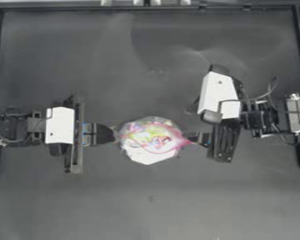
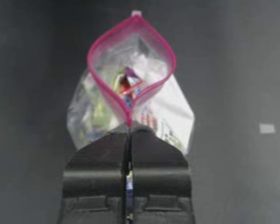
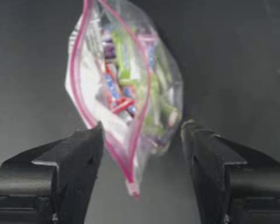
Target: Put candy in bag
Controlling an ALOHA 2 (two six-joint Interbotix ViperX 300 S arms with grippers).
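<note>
The left tool is clamped tight on one end of the pink seal strip of the bag, holding its mouth open above the dark surface. Inside the mouth, the red-and-white candy lies among multicoloured sweets. At the bag's far end, the right tool stands wide, its jaws either side of the strip's tip.

The left gripper was at the left side of the bag, pinching its edge. The right gripper was at the bag's right side, fingers wide apart.
</note>
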